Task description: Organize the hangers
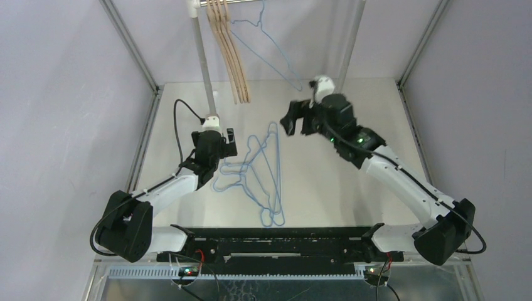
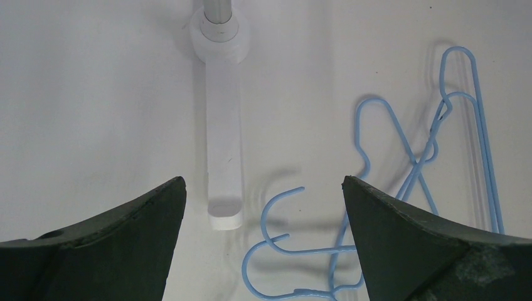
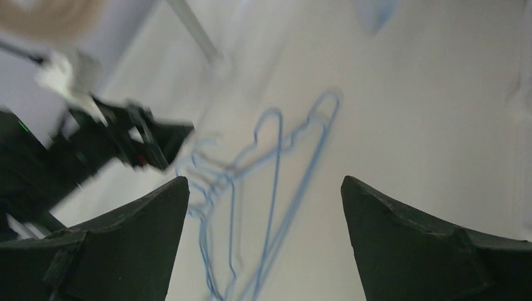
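Observation:
Several thick tan wooden hangers (image 1: 231, 53) and one thin blue wire hanger (image 1: 271, 47) hang from the rail at the back. Three blue wire hangers (image 1: 263, 169) lie tangled on the table. My left gripper (image 1: 232, 143) is open and empty just left of their hooks; in the left wrist view (image 2: 263, 182) two blue hooks (image 2: 282, 235) lie below and between its fingers. My right gripper (image 1: 298, 119) is open and empty, raised above the table right of the pile; its blurred wrist view (image 3: 263, 182) looks down on the pile (image 3: 270, 188).
The rail's silver left post (image 1: 204, 63) ends in a white foot (image 2: 224, 157) right by my left gripper. The right post (image 1: 351, 44) stands behind my right arm. Grey walls and aluminium frame bars (image 1: 135, 50) close in both sides.

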{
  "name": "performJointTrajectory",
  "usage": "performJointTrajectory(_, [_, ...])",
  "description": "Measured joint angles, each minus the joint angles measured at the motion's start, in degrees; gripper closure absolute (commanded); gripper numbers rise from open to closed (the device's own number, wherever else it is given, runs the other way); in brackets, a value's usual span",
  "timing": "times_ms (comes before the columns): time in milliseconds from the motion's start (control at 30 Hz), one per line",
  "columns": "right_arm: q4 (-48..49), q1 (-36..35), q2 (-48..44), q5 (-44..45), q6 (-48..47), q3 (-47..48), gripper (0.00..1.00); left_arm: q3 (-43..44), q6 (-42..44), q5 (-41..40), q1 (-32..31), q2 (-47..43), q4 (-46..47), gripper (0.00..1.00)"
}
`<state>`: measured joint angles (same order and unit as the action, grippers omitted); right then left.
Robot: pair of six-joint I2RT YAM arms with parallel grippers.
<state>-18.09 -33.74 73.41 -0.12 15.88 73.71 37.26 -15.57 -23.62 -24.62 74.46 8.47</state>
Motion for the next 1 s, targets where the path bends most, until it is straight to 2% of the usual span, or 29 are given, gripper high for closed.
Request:
performJointTrajectory(133, [-5.5, -11.0, -0.5, 10.7, -2.0, -5.5, 0.0, 0.0, 0.0, -0.3, 0.0, 0.0, 0.0, 0.0])
performJointTrajectory(300, [-9.8, -18.9, 0.5, 16.7, -1.4, -10.8, 0.0, 0.0, 0.0, -0.7, 0.0, -0.3, 0.0, 0.01])
performJointTrajectory(500, [-7.2, -21.3, 6.3, 16.3, 0.3, -12.9, 0.08, -0.7, -0.1, -2.2, 0.0, -2.1, 0.1, 0.0])
performJointTrajectory(733, [0.0, -23.0, 20.1, 10.9, 1.3, -12.4, 0.22, -1.9, -0.1, -4.7, 0.0, -4.5, -0.1, 0.0])
performJointTrajectory(900, [1.4, -23.0, 28.0, 8.4, 1.6, -10.5, 0.24, -2.7, -0.1, -6.9, 0.1, -6.4, 0.0, 0.01])
performJointTrajectory(1000, [2.2, -22.8, 29.6, 7.0, 2.1, -10.2, 0.27, -3.8, -0.6, -7.3, 0.7, -7.5, 0.0, 0.01])
